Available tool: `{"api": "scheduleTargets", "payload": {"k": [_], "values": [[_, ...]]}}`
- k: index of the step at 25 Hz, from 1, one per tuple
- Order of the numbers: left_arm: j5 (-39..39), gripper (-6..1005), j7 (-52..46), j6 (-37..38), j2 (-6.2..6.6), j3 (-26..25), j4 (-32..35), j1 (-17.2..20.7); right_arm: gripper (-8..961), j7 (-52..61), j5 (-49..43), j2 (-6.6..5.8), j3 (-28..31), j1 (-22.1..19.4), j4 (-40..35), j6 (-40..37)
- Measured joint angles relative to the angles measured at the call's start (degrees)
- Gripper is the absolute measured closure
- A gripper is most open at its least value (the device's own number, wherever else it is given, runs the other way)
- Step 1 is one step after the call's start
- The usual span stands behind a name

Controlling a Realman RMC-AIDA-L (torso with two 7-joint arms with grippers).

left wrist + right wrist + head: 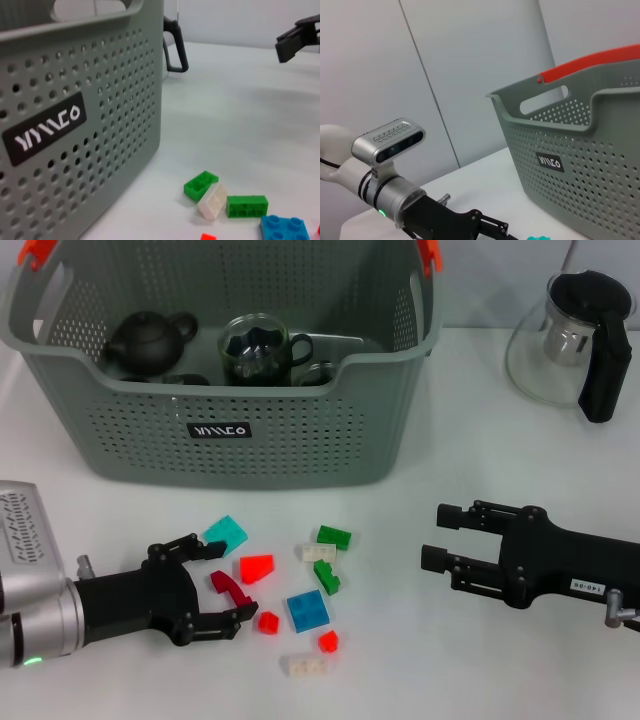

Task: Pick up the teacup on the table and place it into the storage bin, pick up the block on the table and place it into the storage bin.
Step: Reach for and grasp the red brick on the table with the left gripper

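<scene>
The grey storage bin (230,430) stands at the back of the table; a glass teacup (257,348) sits inside it beside a black teapot (148,340). Several small blocks lie in front of the bin. My left gripper (233,582) is low over the table, open, with a dark red arch block (228,586) between its fingers. An orange-red block (256,567) and a teal block (226,532) lie just beyond it. My right gripper (433,535) hovers open and empty to the right of the blocks. The left wrist view shows the storage bin's wall (75,125) and green blocks (247,205).
A glass pitcher (560,340) with a black handle stands at the back right. Blue (307,610), green (334,536), white (308,664) and small red (328,641) blocks are scattered between the grippers. The right wrist view shows the left arm (390,190) beside the bin (580,165).
</scene>
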Motion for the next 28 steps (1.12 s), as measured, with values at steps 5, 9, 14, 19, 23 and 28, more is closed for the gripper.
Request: {"api": "scheduleTargets", "payload": {"k": [5,9,14,19,23,28], "values": [[0.0,132,0.59,-0.6,-0.02,0.04,-0.81,-0.27,280,0.0,-0.04,0.0,0.0,-0.12,0.05,0.0],[0.0,134,0.66,-1.13,-0.03,0.19,-0.83,-0.28,280,0.0,-0.05,0.0,0.0,-0.14,0.16,0.0],[0.02,138,0.67,-1.48,-0.02,0.1,-0.82,-0.23,280,0.0,-0.28,0.0,0.01,-0.14,0.18,0.04],[0.09,141,0.67,-1.48,-0.02,0.22,-0.79,-0.19,280,0.0,-1.29,0.0,0.29,-0.1,0.18,0.07],[0.12,144,0.67,-1.48,-0.02,0.25,-0.79,-0.08,279,0.0,-1.43,0.07,0.35,-0.06,0.18,0.07],[0.35,147,0.42,-1.47,-0.03,0.23,-0.79,0.07,279,0.0,-1.46,0.09,0.43,-0.04,0.18,0.08]]}}
